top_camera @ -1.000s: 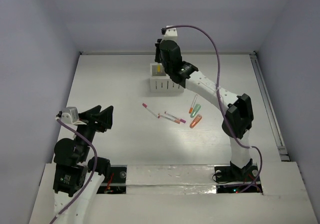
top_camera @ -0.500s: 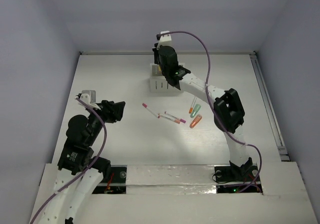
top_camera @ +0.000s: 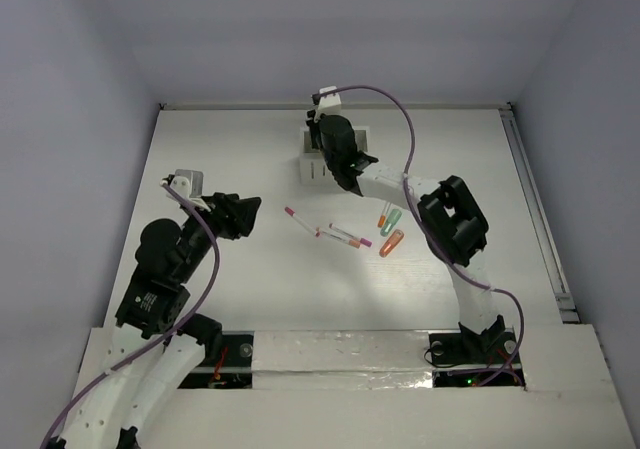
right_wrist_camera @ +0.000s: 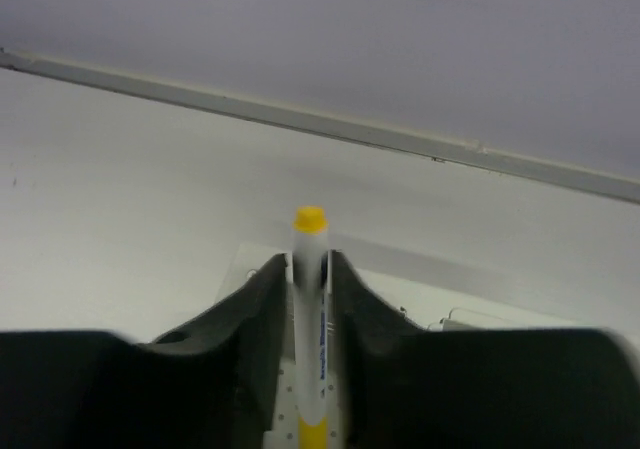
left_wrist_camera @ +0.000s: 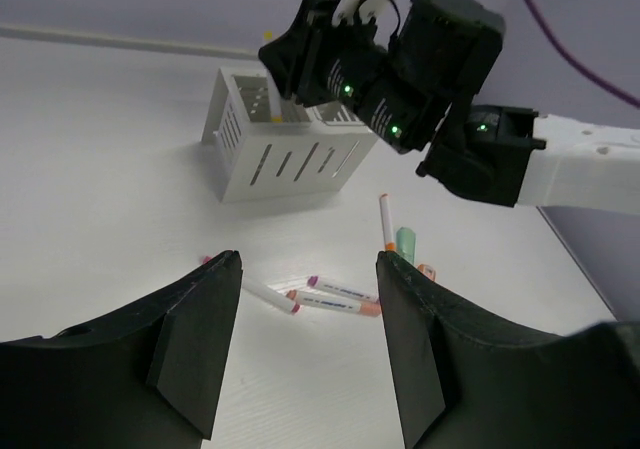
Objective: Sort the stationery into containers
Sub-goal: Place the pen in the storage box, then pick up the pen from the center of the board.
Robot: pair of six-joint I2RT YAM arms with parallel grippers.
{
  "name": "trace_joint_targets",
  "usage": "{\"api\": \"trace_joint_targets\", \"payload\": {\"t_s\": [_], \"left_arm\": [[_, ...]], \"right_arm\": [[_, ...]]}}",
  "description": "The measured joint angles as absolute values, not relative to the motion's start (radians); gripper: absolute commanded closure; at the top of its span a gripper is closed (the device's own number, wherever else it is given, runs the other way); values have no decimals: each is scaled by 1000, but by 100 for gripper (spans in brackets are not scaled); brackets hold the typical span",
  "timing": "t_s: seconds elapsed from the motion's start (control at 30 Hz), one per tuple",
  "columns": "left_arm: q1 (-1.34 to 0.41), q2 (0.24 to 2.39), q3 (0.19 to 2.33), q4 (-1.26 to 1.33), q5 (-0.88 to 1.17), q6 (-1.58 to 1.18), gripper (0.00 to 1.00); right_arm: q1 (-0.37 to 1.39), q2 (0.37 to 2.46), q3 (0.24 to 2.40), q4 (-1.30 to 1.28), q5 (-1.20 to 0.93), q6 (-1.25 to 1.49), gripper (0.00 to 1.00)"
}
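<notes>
While pinched in right end effector (right_wrist_camera: 308,266), yellow-capped pen (right_wrist_camera: 310,314) over white box (left_wrist_camera: 285,164); left end effector (left_wrist_camera: 310,264) spread.

White table (top_camera: 230,169) between pale lavender walls (top_camera: 70,89), metal rail (top_camera: 540,214) at right

Yellow-capped pen (right_wrist_camera: 310,314) upright at slotted white box (left_wrist_camera: 285,159), pink-capped pens (top_camera: 345,235), orange stub (top_camera: 391,242), mint stub (top_camera: 392,221) lying nearby

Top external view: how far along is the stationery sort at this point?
Done: nothing can be confirmed inside the white box yet. In hand: the right gripper grips a yellow-capped pen above the box. Left: three pens, an orange-tipped pen, the mint stub and the orange stub lie on the table; the left gripper is open and empty.
</notes>
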State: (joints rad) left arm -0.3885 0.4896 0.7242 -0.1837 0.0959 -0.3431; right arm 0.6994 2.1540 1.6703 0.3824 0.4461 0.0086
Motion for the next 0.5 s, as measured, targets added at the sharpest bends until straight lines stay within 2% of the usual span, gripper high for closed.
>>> {"api": "trace_joint_targets", "payload": {"t_s": [0.1, 0.2, 0.27, 0.37, 0.4, 0.43, 0.47, 0.5], "left_arm": [[-394, 488, 727, -149, 91, -338, 48], [-400, 497, 727, -144, 79, -331, 48], [-403, 505, 727, -145, 65, -324, 49], [-404, 514, 727, -146, 42, -317, 54], [-404, 515, 727, -146, 37, -315, 58], [-404, 516, 727, -147, 31, -313, 63], [-404, 517, 727, -147, 22, -311, 74], [-404, 517, 727, -147, 10, -311, 80]], "right_arm": [[700, 2147, 1639, 410, 437, 26, 28], [700, 2108, 1594, 411, 418, 44, 24], [700, 2052, 1551, 399, 391, 66, 27], [700, 1927, 1485, 375, 323, 111, 95], [700, 1879, 1460, 364, 297, 137, 100], [701, 1833, 1433, 364, 260, 156, 100], [701, 1785, 1398, 366, 221, 178, 100], [703, 1736, 1359, 354, 180, 199, 100]]}}
